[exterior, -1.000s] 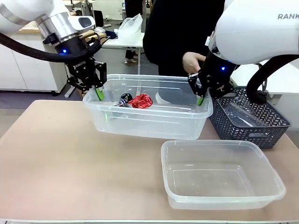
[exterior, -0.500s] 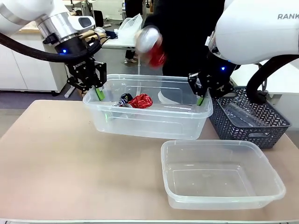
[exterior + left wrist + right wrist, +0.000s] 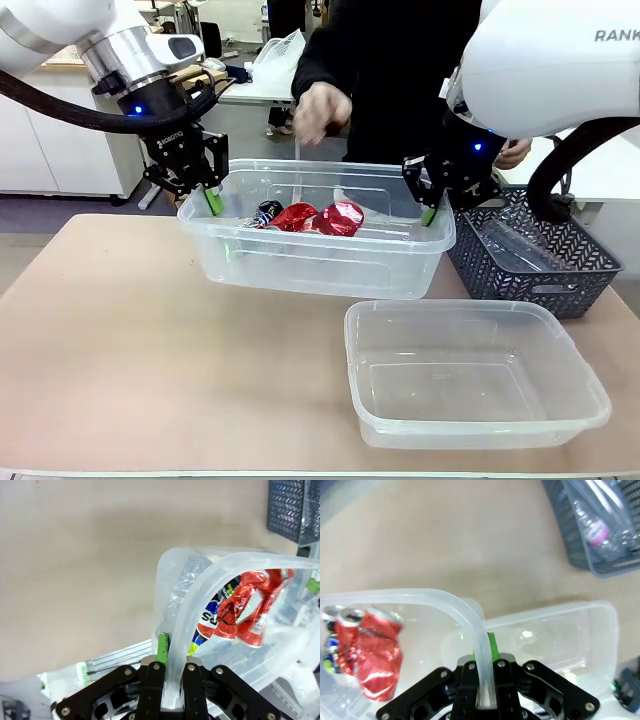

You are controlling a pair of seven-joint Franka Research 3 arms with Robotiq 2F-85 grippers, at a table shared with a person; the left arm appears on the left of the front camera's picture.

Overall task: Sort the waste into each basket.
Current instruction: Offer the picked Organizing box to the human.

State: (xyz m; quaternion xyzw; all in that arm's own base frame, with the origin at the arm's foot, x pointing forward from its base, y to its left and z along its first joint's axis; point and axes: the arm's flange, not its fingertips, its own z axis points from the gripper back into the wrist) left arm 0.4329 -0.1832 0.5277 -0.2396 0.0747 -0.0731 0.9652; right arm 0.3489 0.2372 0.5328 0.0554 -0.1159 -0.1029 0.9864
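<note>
While the left gripper (image 3: 212, 200) and right gripper (image 3: 430, 213) are clamping shut on opposite ends of its rolled rim, the clear, round-cornered tub (image 3: 320, 265) is being held between them; crushed glossy red drink cans and a multicoloured one (image 3: 266, 212) are lying inside it.

Tan table (image 3: 150, 340) — white bag (image 3: 280, 50) (crumpled) on a far desk (image 3: 262, 92).

Bright, even light from overhead — my counter (image 3: 120, 340) carries only soft shadows. White glare streaks the tub (image 3: 210, 572). The person's hand (image 3: 322, 108) is slightly smeared by motion, and my wrist views bend at their edges — wide-angle.
</note>
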